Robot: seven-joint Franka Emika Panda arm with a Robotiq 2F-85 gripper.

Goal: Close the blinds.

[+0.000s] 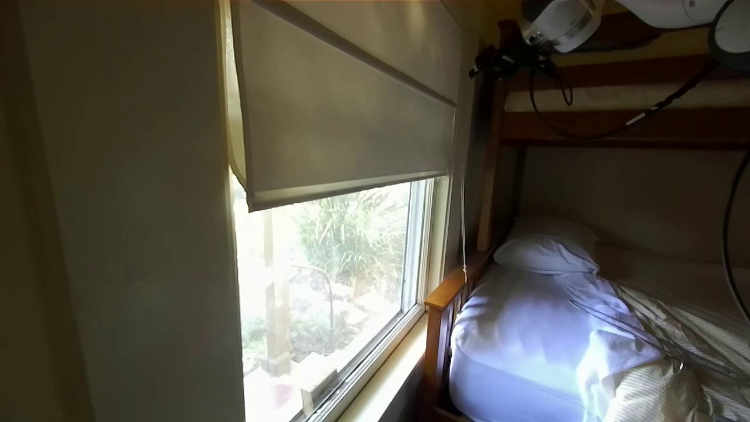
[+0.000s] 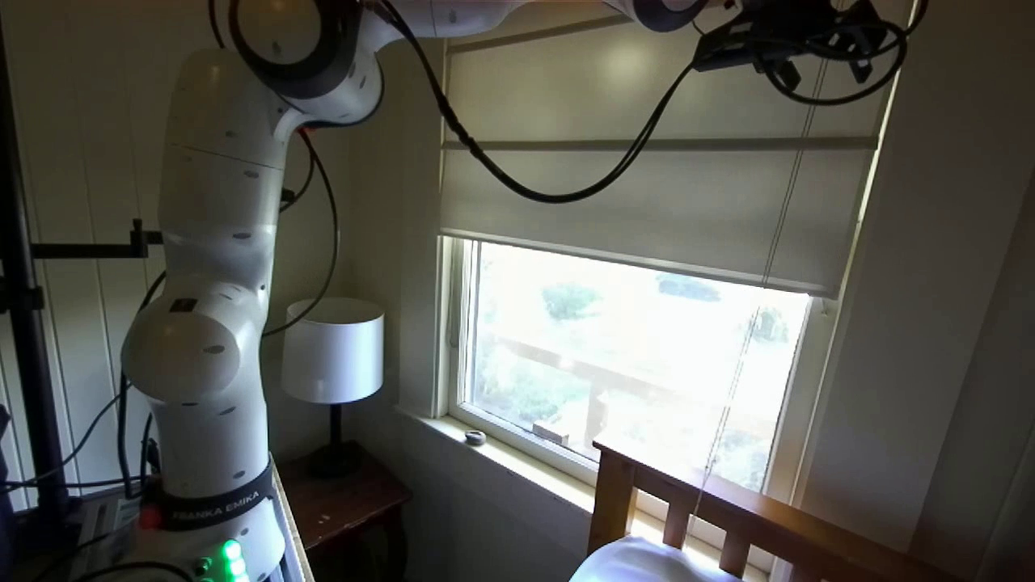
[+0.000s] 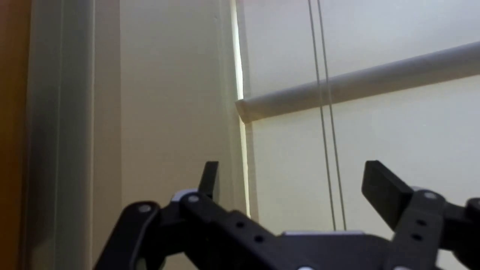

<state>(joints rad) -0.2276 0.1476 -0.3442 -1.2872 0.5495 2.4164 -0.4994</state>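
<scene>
Tool point(image 3: 292, 180): jaws apart, clamped on nothing, before the Roman shade point(image 1: 345, 117). I judge it light, soft, stiffer at the hem point(image 1: 345, 189); I'd grip the thin cords point(image 3: 322, 115) along its front.

The window point(image 2: 639, 356) is very bright, and green plants point(image 1: 351, 240) show outside. A small round thing point(image 2: 475, 437) sits on the sill point(image 2: 525, 466). Near the window, a lamp point(image 2: 333, 360) with a white top stands on a little brown table point(image 2: 356, 501). The walls point(image 2: 922, 339) are pale. On the lower part of a wooden bunk bed point(image 1: 691, 126) lie a white pillow point(image 1: 548, 252) and messy covers point(image 1: 656, 375)
</scene>
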